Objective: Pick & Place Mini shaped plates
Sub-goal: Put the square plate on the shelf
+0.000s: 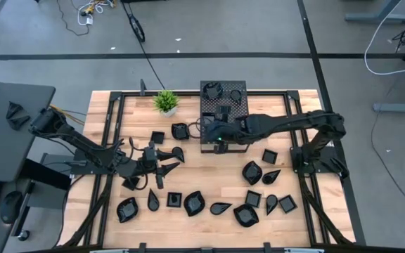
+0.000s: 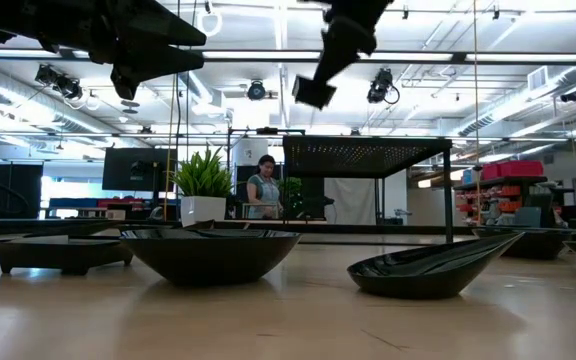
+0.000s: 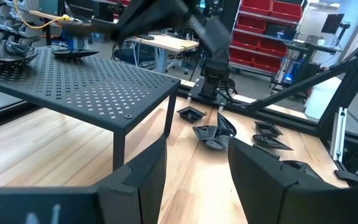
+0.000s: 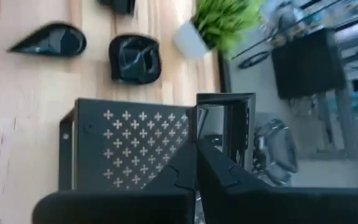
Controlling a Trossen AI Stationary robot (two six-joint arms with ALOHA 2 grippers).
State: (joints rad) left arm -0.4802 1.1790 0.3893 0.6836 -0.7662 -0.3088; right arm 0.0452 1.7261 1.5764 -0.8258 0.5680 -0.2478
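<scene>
On the far left, the left arm, well above the wooden table (image 1: pixel 209 176). At its tip, the left gripper (image 1: pixel 166 159), fingers (image 3: pixel 263 180) partly apart with nothing between them, bare wood in the gap. All around, the mini shaped plates (image 1: pixel 193 203): small shiny black dishes, some square, some teardrop, some leaf shaped. One row along the near part of the table, a few more just beside the left gripper. Toward the back, a small green plant (image 1: pixel 166 101) in a white pot. Next to it, near the middle, a black box with holes (image 1: pixel 223 116), up on thin legs, with a few more plates on top at the back. Over the front edge of that box, the right gripper (image 1: pixel 219 133), fingers (image 4: pixel 213 171) pressed tight together, a small square plate held by its edge. Further right, another bunch of plates on the wood, well apart from the box. Far back in the room, a person (image 2: pixel 264 188).
</scene>
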